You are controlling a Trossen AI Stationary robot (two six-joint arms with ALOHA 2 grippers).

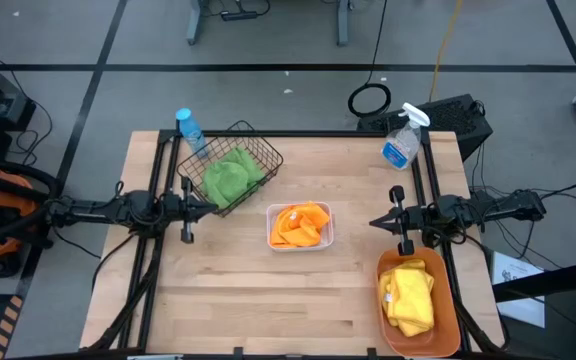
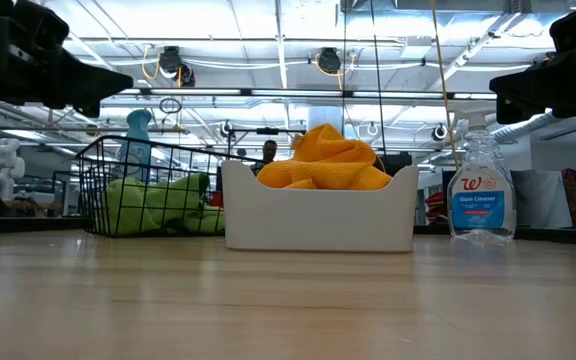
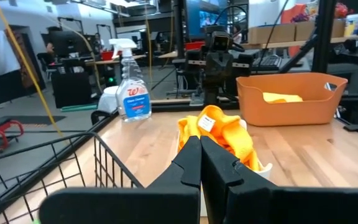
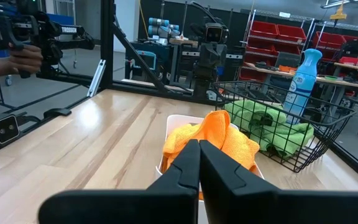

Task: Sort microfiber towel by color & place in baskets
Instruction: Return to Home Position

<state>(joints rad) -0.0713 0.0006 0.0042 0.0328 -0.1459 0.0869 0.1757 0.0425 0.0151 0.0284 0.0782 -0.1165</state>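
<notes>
Contents: black wire basket (image 1: 268, 158) held green towels (image 1: 230, 178); white tray (image 1: 301, 247) held orange towels (image 1: 300, 224); orange tub (image 1: 448, 312) held yellow towels (image 1: 410, 296). Left gripper (image 1: 211, 209) and right gripper (image 1: 373, 222) hovered clenched, empty, flanking white tray.

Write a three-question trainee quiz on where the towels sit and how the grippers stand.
1. True or false: the green towels lie in the wire basket.
2. The white tray holds which colour? A green, B orange, C yellow.
3. Fill in: the left gripper and right gripper are both ____, holding nothing.

Key: 1 true; 2 B; 3 shut.
</notes>
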